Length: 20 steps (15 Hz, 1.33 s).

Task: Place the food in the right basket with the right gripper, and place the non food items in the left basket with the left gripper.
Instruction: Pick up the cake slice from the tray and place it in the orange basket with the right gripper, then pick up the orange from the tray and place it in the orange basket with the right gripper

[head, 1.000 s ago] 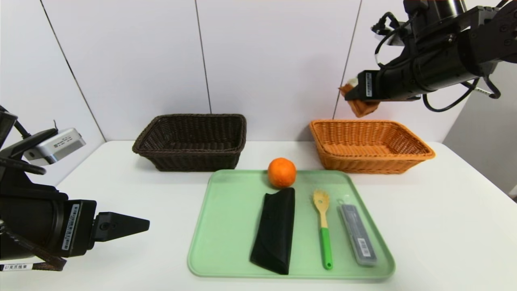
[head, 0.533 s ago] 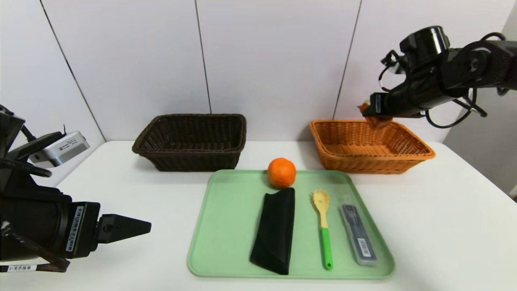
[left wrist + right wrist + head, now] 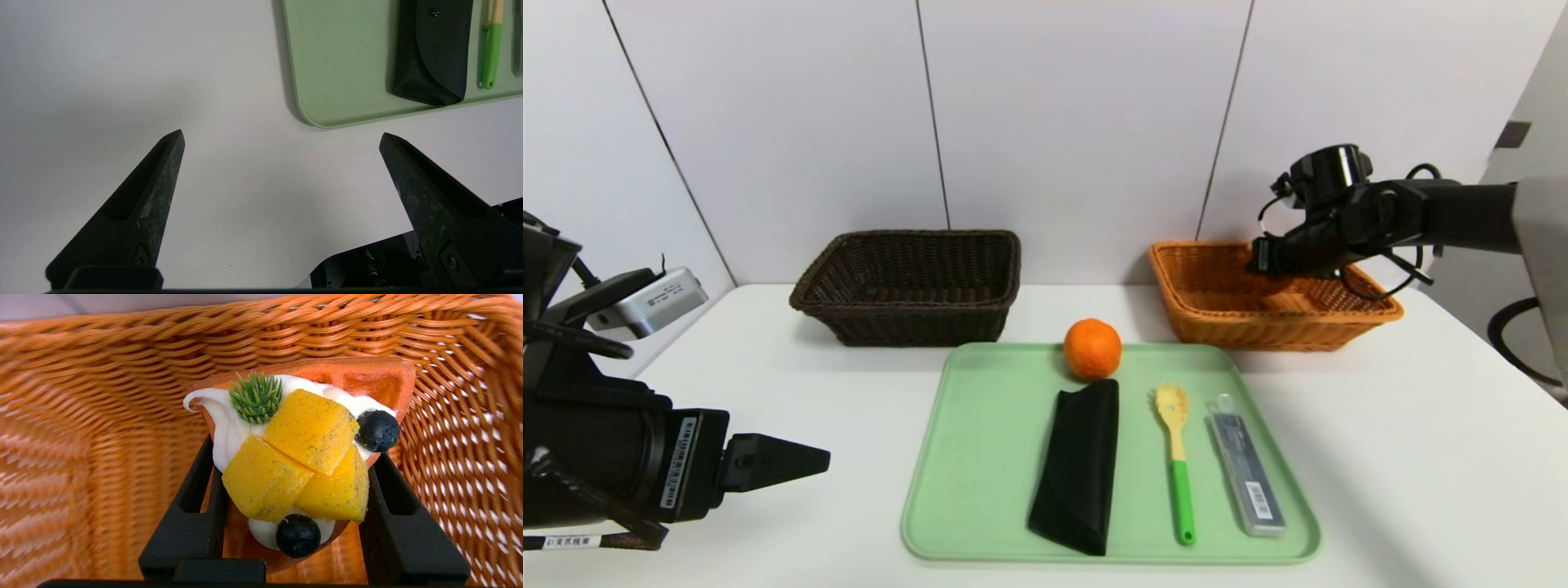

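The right gripper [image 3: 292,457] is down inside the orange woven wicker basket [image 3: 1372,309] at the far right of the white table [image 3: 1421,457], its black fingers clamped on either side of a toy waffle dessert topped with white cream, yellow mango cubes and blueberries [image 3: 302,457]. From the wrist view the dessert hangs just above the basket floor, close to a side wall, so I judge the drop-off of this food item is the step in hand; the next move calls only for spreading the fingers to let it settle, then lifting clear of the rim. The round orange fruit [image 3: 1092,349] sits at the far edge of the pale green plastic tray [image 3: 980,490] and looks like the remaining food. On the tray beside it lie a black folded pouch [image 3: 1078,465], a yellow wooden spatula with a green handle [image 3: 1176,457] and a grey flat case with a barcode [image 3: 1245,474], all meant for the dark brown wicker basket [image 3: 907,286]. The left gripper [image 3: 282,141] is parked near the tray's near-left corner, fingers spread wide and empty.
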Tool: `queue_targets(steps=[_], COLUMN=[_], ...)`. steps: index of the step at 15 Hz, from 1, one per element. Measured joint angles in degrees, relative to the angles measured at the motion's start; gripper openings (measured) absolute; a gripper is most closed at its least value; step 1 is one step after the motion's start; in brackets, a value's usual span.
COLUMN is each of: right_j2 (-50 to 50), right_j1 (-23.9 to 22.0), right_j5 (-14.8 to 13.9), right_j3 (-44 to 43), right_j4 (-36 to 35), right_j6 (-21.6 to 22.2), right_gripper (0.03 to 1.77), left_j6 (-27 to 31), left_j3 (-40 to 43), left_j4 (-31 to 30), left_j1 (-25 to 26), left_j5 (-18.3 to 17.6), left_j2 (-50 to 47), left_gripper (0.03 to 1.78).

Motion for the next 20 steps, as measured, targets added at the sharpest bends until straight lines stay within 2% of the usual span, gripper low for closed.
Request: queue_targets(steps=[5, 8, 11, 17, 20], right_j2=[3.0, 3.3, 3.1, -1.5, -7.9], right_j1=[-0.2, -0.2, -0.3, 0.4, 2.0], right_j5=[-0.2, -0.2, 0.0, 0.6, 1.5], right_j3=[-0.1, -0.1, -0.1, 0.0, 0.0], right_j4=[-0.2, -0.4, -0.4, 0.6, 4.3], right_j6=[-0.5, -0.5, -0.4, -0.4, 0.0], right_gripper=[0.9, 1.19, 1.36, 1.55, 1.6], left_j6=[-0.1, 0.0, 0.0, -0.3, -0.5], left_j3=[0.4, 0.4, 0.4, 0.5, 0.9], left_j4=[0.0, 0.0, 0.0, 0.0, 0.1], left_j1=[0.0, 0.0, 0.0, 0.0, 0.0], left_j5=[0.0, 0.0, 0.0, 0.0, 0.0], left_j2=[0.4, 0.6, 0.6, 0.5, 0.4], left_gripper=[1.69, 1.69, 1.69, 1.69, 1.69])
